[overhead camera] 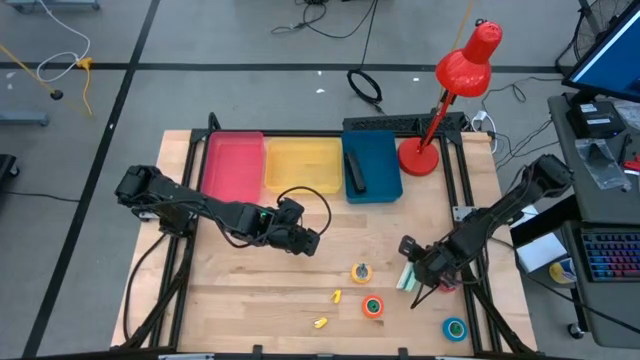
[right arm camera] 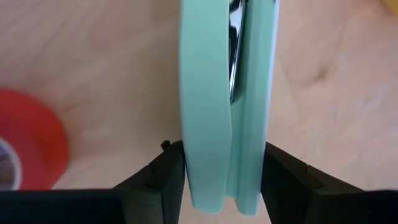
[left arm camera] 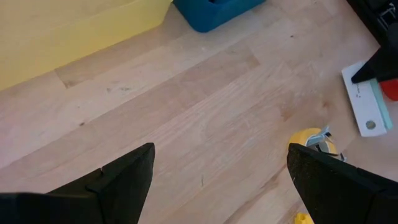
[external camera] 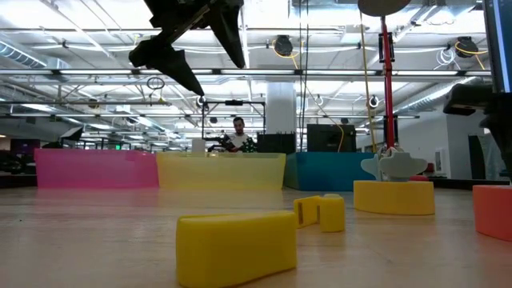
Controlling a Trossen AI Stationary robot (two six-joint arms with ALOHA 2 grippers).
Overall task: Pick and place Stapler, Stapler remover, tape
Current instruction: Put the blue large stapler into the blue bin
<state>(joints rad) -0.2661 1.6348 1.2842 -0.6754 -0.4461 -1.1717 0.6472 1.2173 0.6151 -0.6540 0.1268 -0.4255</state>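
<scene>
While low, right claw point(right arm camera: 225, 180) clamps mint stapler point(right arm camera: 225, 93), left claw point(overhead camera: 300, 238) spread

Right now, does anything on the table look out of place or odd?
Only small things. A yellow tape roll has a metal clip-like piece resting on top of it, and two small yellow pieces lie loose near the front edge. The right end effector is clamped on a mint-green stapler.

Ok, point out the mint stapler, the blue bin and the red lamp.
mint stapler point(right arm camera: 224, 93): right wrist view, its upper arm.
blue bin point(overhead camera: 380, 185): high view, its floor.
red lamp point(overhead camera: 467, 62): high view, its shade.
</scene>
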